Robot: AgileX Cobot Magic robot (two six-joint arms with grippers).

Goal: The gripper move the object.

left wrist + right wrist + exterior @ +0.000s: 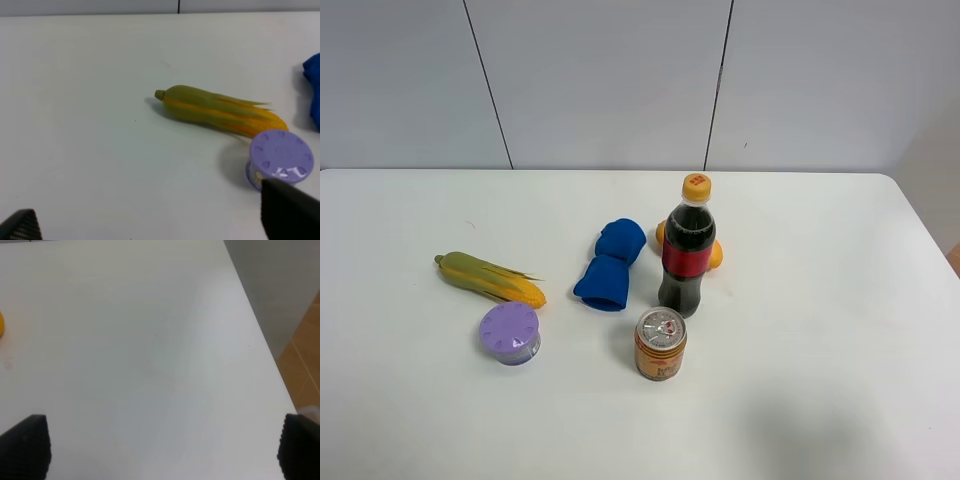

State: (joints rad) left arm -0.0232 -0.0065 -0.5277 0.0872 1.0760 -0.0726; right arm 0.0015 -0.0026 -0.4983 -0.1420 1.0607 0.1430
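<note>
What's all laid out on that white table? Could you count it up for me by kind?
Ear of corn: 1
Orange fruit: 1, mostly hidden behind the bottle
Cola bottle: 1
Drink can: 1
Purple-lidded tub: 1
Blue cloth: 1
Total: 6

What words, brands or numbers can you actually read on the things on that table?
None can be read with certainty.
Cola bottle: the red label shows no legible text; the marking on its yellow cap is too small to read.
Orange can: print on its side and top is too blurred to read.
Purple round container: its lid shows only raised bumps, and the side label in the left wrist view is unreadable.
Corn and blue cloth: no text.
</note>
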